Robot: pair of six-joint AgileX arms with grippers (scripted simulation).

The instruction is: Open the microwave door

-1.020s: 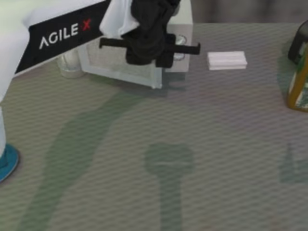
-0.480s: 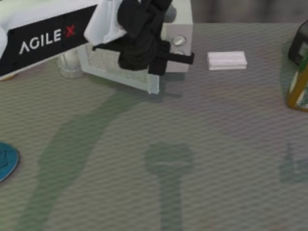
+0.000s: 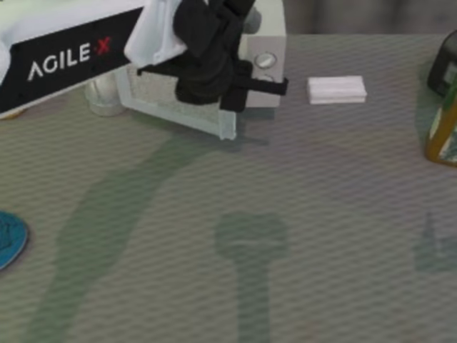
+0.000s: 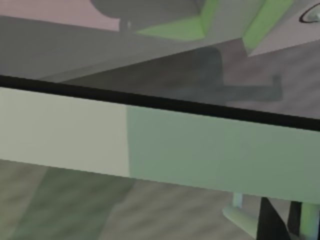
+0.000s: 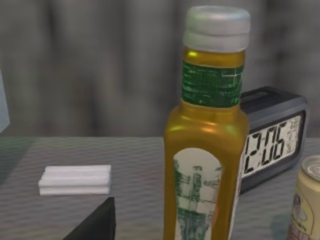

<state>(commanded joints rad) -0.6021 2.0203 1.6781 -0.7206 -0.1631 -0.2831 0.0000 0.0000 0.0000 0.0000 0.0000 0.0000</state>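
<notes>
The pale grey-white box microwave (image 3: 264, 32) sits at the bench's far edge, left of centre. Its flat speckled-window microwave door (image 3: 178, 107) stands ajar. My left gripper (image 3: 214, 71) is over the door; grip state: cannot tell. Pull along the hinge arc. Arm marking: "AGILE X". A black clock (image 5: 272, 142) displays "12:06".

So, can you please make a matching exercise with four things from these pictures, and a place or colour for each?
Things:
1. door
2. white block
3. bottle
4. clock

Descriptions:
A. black, behind the bottle
B. swung partly out from the microwave
C. yellow, with a silver cap
D. flat on the table, right of the microwave

Pairs: 1-B, 2-D, 3-C, 4-A
</notes>
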